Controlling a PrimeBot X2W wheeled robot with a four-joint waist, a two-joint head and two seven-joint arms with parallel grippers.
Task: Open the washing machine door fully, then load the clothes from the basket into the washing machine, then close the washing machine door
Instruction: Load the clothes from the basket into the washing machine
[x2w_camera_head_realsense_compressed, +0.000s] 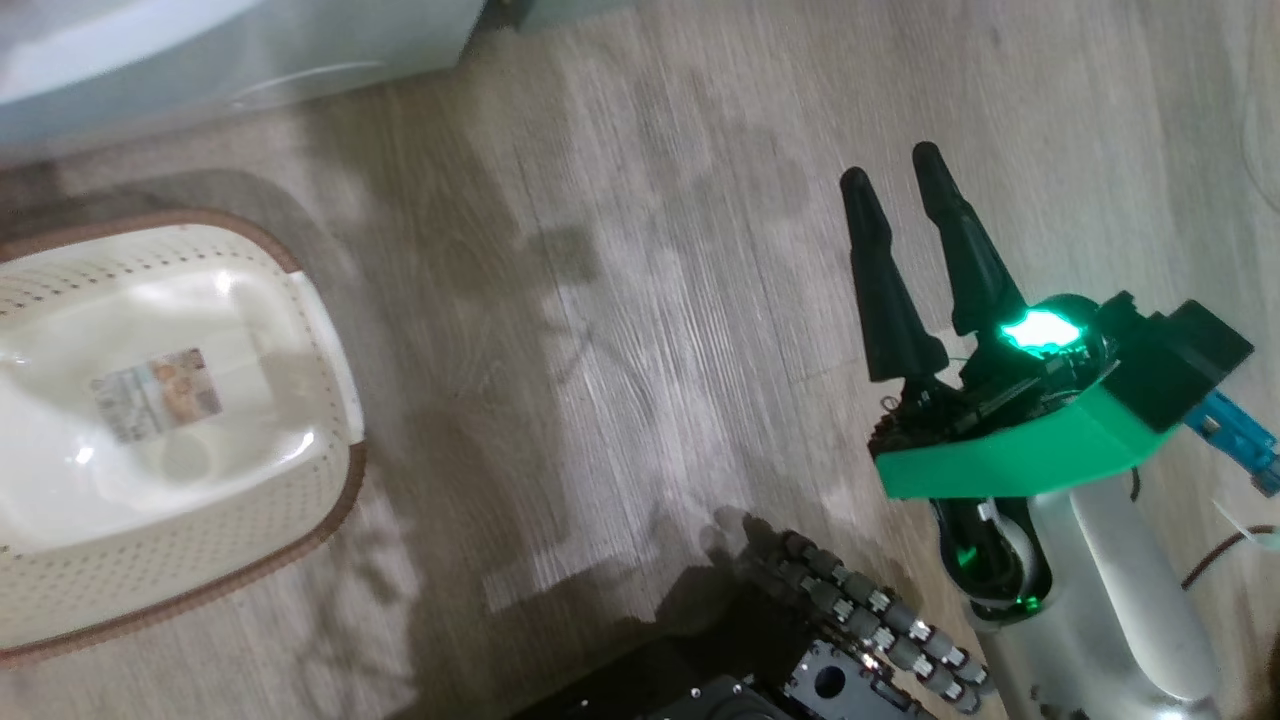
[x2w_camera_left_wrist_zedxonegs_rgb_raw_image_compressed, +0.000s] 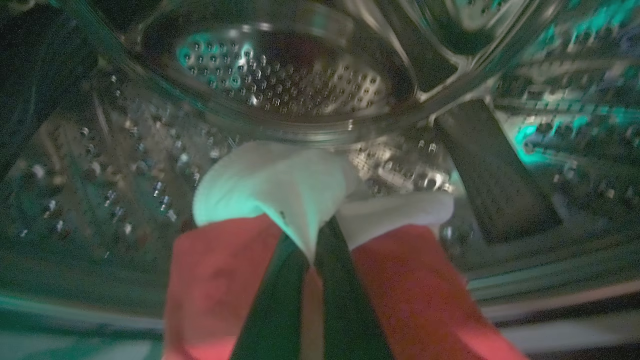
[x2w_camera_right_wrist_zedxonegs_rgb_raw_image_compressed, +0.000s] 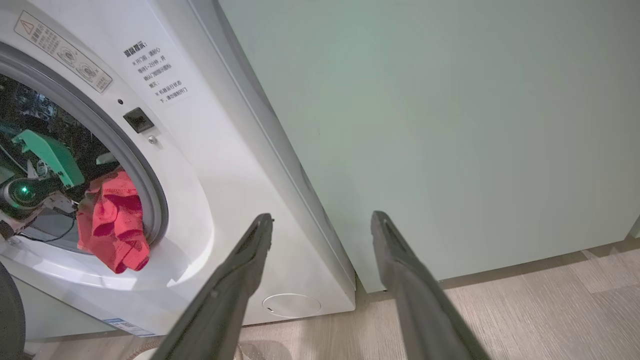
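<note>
In the left wrist view my left gripper (x2w_camera_left_wrist_zedxonegs_rgb_raw_image_compressed: 314, 250) is inside the washing machine's steel drum (x2w_camera_left_wrist_zedxonegs_rgb_raw_image_compressed: 280, 85), shut on a red shirt (x2w_camera_left_wrist_zedxonegs_rgb_raw_image_compressed: 215, 280) with white trim. The right wrist view shows the white washing machine (x2w_camera_right_wrist_zedxonegs_rgb_raw_image_compressed: 210, 165) with its opening uncovered. The red shirt (x2w_camera_right_wrist_zedxonegs_rgb_raw_image_compressed: 115, 225) hangs out over the grey seal's lower edge, below my left arm's green wrist part (x2w_camera_right_wrist_zedxonegs_rgb_raw_image_compressed: 47, 155). A dark curved edge (x2w_camera_right_wrist_zedxonegs_rgb_raw_image_compressed: 7, 310) at the lower left seems to be the door's rim. The cream basket (x2w_camera_head_realsense_compressed: 330, 330) sits on the floor with nothing but its label inside. My right gripper (x2w_camera_head_realsense_compressed: 900, 170) hangs open and holds nothing.
A pale green cabinet (x2w_camera_right_wrist_zedxonegs_rgb_raw_image_compressed: 450, 125) stands right beside the washer. A small round white flap (x2w_camera_right_wrist_zedxonegs_rgb_raw_image_compressed: 291, 305) is low on the washer's front. Wood-look floor (x2w_camera_head_realsense_compressed: 620, 300) spreads between the basket and my right arm. My dark base (x2w_camera_head_realsense_compressed: 760, 680) shows at the bottom.
</note>
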